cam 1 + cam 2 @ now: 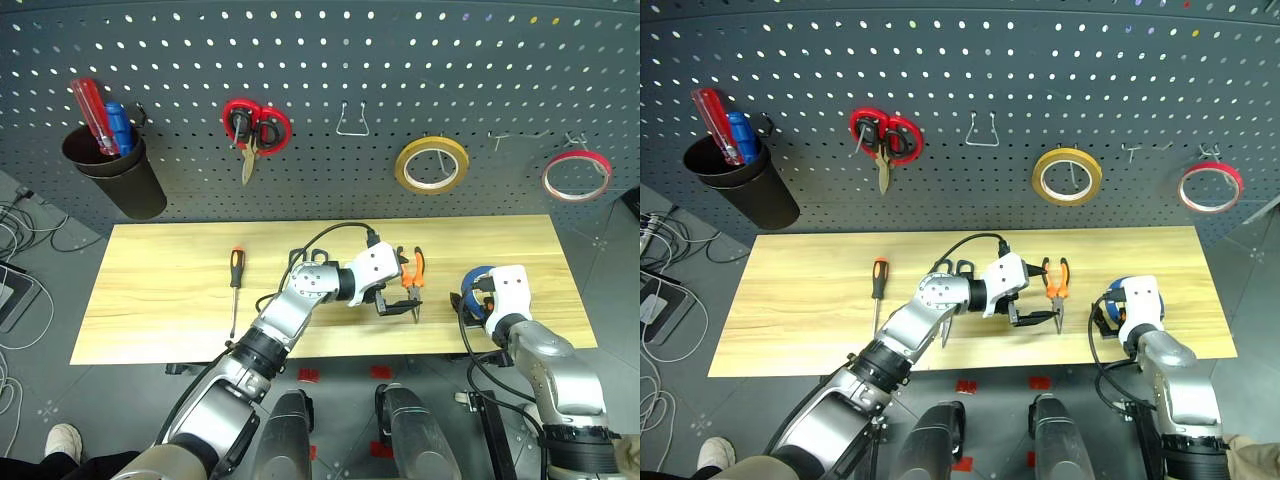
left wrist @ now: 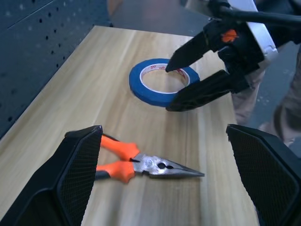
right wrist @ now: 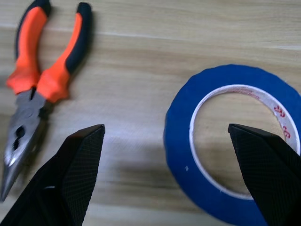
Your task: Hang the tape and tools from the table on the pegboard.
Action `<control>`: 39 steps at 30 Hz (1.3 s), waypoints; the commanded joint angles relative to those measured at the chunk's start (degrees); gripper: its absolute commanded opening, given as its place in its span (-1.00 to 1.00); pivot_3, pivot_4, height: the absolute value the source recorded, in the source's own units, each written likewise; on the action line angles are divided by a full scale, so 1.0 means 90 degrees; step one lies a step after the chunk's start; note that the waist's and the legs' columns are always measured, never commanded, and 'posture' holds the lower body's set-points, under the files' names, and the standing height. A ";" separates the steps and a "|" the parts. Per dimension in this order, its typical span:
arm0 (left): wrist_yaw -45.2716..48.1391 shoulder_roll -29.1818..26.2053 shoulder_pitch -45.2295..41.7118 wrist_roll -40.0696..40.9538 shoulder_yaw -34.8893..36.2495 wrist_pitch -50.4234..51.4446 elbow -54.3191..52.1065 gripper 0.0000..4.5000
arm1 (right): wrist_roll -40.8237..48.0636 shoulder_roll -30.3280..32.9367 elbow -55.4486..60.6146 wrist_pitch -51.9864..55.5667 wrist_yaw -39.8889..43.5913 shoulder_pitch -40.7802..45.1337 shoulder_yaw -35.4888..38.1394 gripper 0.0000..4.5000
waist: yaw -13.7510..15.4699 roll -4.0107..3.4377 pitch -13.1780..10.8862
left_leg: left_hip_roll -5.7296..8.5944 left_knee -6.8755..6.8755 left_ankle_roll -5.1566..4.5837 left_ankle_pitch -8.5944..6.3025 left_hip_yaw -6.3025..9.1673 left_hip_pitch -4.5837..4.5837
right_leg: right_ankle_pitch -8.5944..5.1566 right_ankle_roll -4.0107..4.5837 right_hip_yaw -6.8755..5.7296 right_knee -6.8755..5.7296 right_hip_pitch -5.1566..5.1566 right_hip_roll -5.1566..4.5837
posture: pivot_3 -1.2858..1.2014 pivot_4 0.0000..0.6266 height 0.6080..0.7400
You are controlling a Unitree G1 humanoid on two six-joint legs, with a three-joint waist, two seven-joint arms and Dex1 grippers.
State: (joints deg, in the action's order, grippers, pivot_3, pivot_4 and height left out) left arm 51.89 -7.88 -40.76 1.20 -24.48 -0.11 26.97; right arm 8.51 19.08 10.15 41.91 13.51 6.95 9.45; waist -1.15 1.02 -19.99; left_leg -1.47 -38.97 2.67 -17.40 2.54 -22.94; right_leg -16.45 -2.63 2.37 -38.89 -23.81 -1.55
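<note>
So the long pale wood table (image 1: 160, 300) sits right under the dark grey perforated pegboard (image 1: 330, 60), and most of the task stuff is lying flat on it. The flat blue tape roll (image 3: 221, 141) is down at the right end of the tabletop, and the right gripper (image 2: 188, 82) hangs just over it with its two black fingers spread wide, holding nothing; from the left wrist view those fingers look like they straddle the near edge of the ring, but I can't tell if they touch it. The orange-and-black-handled needle-nose pliers (image 2: 141, 162) lie just left of the tape, handles toward the pegboard, nose toward the front edge. The left gripper (image 1: 1035, 315) reaches across right beside the pliers, fingers also wide apart and empty. The black-handled scissors (image 1: 950, 270) are mostly hidden behind the left arm, only the handle loops peeking out. The slim screwdriver with the black-and-orange handle (image 1: 236, 275) lies well to the left. Up on the board: red-handled scissors (image 1: 255, 128), a yellow tape roll (image 1: 432, 165), a red-and-white roll (image 1: 577, 174), and a black cup (image 1: 125, 180) with red and blue screwdrivers (image 1: 105, 120).
</note>
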 commanded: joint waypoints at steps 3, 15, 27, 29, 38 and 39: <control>0.0270 0.0248 -0.0476 -0.0155 0.0017 -0.0715 0.0829 0.98 | 0.0107 -0.0039 -0.0169 -0.0101 0.0027 0.0043 0.0120 1.00 | -0.0027 0.0005 -0.0098 | -0.0002 0.0000 0.0001 0.0000 -0.0002 -0.0002 | 0.0000 0.0000 0.0003 -0.0003 -0.0005 0.0000 | 0.04 0.39 1.00; 0.0482 0.0489 -0.0715 -0.0102 0.0316 -0.0749 0.1361 0.98 | 0.0303 -0.0080 -0.1411 -0.0345 0.0062 0.0597 0.0419 1.00 | -0.0056 0.0028 -0.0283 | -0.0007 0.0000 0.0002 0.0002 -0.0007 -0.0011 | 0.0001 -0.0001 0.0014 -0.0014 -0.0031 0.0001 | 0.05 0.50 1.00; 0.0457 0.0610 -0.0955 -0.0186 0.0409 -0.0903 0.1697 1.00 | 0.0294 -0.0108 -0.1632 -0.0502 0.0129 0.0702 0.0319 -0.42 | -0.0052 0.0054 -0.0337 | -0.0009 0.0000 0.0003 0.0002 -0.0007 -0.0009 | 0.0001 -0.0002 0.0015 -0.0015 -0.0030 0.0002 | 0.05 0.50 1.00; 0.0476 0.0603 -0.0983 -0.0188 0.0446 -0.0934 0.1747 1.00 | 0.0303 -0.0123 -0.1575 -0.0475 0.0119 0.0648 0.0318 -0.68 | -0.0053 0.0055 -0.0337 | -0.0009 0.0000 0.0003 0.0002 -0.0007 -0.0009 | 0.0001 -0.0002 0.0015 -0.0015 -0.0031 0.0002 | 0.05 0.48 1.00; 0.0568 0.0596 -0.0801 0.0080 0.0697 -0.0625 0.1021 1.00 | -0.0097 0.0234 -0.1031 -0.1230 0.0300 0.0230 -0.0033 -0.69 | -0.0037 0.0052 -0.0335 | -0.0009 0.0002 0.0010 0.0006 -0.0002 -0.0013 | 0.0000 -0.0002 0.0009 -0.0012 -0.0033 0.0002 | 0.03 0.30 1.00; 0.0589 0.0548 -0.0719 0.0132 0.0726 -0.0508 0.0741 1.00 | -0.0157 0.0275 -0.0870 -0.1393 0.0286 0.0123 -0.0077 -0.69 | -0.0039 0.0050 -0.0334 | -0.0010 0.0002 0.0026 0.0015 -0.0003 -0.0016 | 0.0000 -0.0002 0.0007 -0.0010 -0.0035 0.0002 | 0.03 0.27 1.00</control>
State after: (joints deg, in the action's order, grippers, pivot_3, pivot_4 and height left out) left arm 56.89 -3.27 -47.97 0.66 -18.48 -5.59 38.44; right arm 8.07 20.73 -0.57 31.95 15.69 9.71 9.04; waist -1.50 1.47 -22.99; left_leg -1.56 -38.94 2.94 -17.24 2.51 -23.10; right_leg -16.45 -2.65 2.45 -38.98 -24.15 -1.54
